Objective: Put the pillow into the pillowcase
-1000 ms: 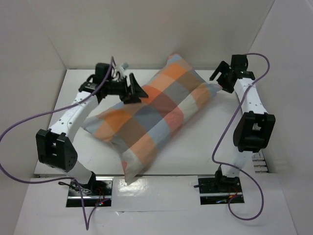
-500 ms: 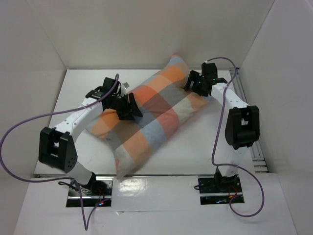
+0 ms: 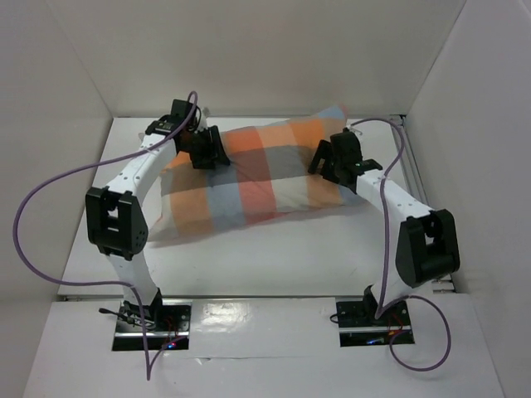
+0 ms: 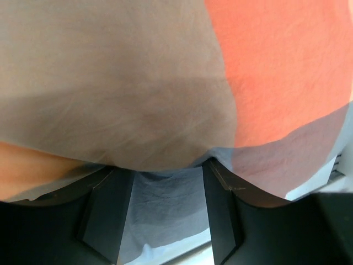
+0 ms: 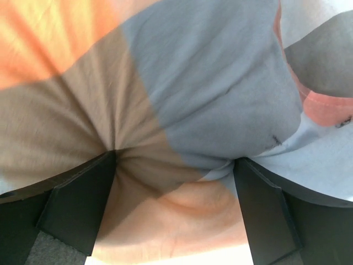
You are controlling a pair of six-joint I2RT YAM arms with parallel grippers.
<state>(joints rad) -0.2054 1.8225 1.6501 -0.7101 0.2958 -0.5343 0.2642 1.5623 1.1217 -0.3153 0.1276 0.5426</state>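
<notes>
The pillowcase (image 3: 257,178), in orange, grey-blue and cream checks, lies puffed full across the white table, long side running left to right. The pillow itself is hidden; no plain white cushion shows. My left gripper (image 3: 211,153) is at the case's far left corner. In the left wrist view my left gripper (image 4: 162,168) is partly open against a fold of the pillowcase (image 4: 138,83), and cloth bulges over both fingertips. My right gripper (image 3: 328,162) is at the right end. In the right wrist view my right gripper (image 5: 175,160) stands open, its fingertips pressed into the stuffed pillowcase (image 5: 209,83), which puckers around them.
The white table (image 3: 274,257) is boxed in by white walls at the back and both sides. Purple cables (image 3: 33,207) loop from both arms. The arm bases sit at the near edge.
The pillowcase has swung from a diagonal to lie nearly level across the table. My left gripper pressed, still open, into its far left corner; my right gripper came in from the right and pressed into the right end.
</notes>
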